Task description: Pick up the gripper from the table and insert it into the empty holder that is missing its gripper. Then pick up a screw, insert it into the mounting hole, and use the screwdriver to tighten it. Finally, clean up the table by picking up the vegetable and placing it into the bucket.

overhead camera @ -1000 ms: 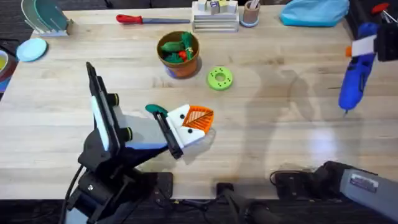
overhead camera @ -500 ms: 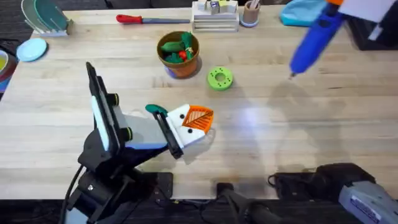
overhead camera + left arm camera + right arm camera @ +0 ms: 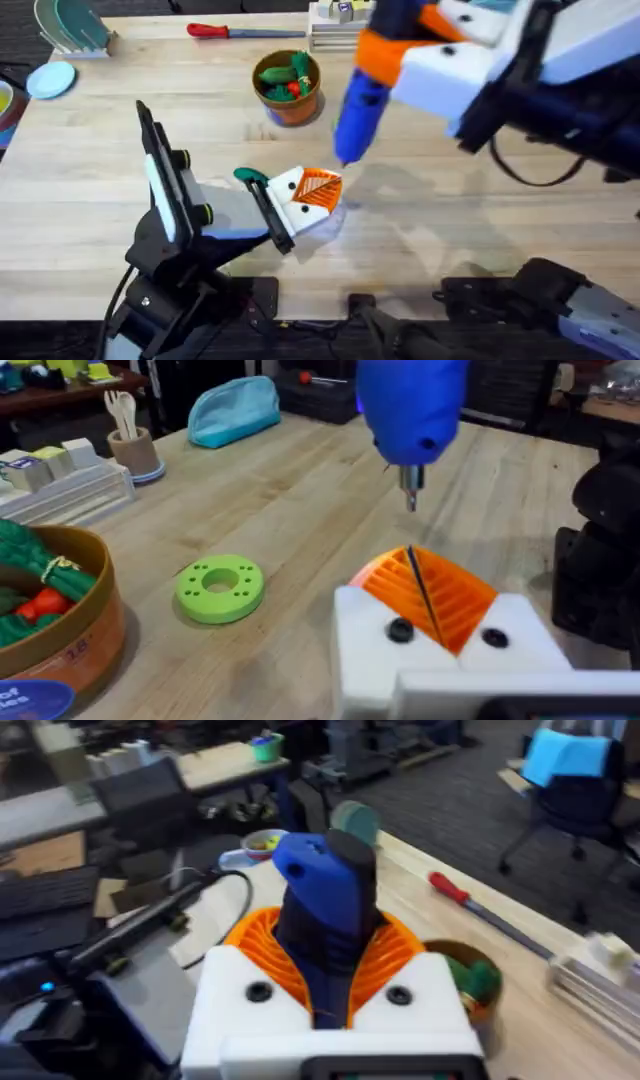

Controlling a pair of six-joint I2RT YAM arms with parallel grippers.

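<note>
Here the blue screwdriver (image 3: 362, 95) is held clamped in the right tool (image 3: 330, 982), its orange ribbed pads closed on the barrel in the right wrist view, and it is carried low over the middle of the worktop (image 3: 480, 250). In the overhead view its long axis is tilted, the barrel running up toward 1 o'clock and the thin tip pointing down toward 7 o'clock, where the left tool (image 3: 312, 194) lies just beyond the tip. The left tool rests on the worktop with its jaws closed pad against pad, nothing being gripped; its white holder (image 3: 440, 650) and the orange gripper (image 3: 432, 592) already seated in it are seen close up in the left wrist view. That view also shows what the overhead does not: the metal tip hanging just above the orange pads, apart from them, and two dark mounting holes on the white face (whether a screw sits in either cannot be told). The coming move is judged to turn on bringing the tip down onto one of those holes. The bucket (image 3: 289, 88) stands at 11 o'clock from the left tool, and the vegetable (image 3: 249, 176) lies touching that arm's side.
</note>
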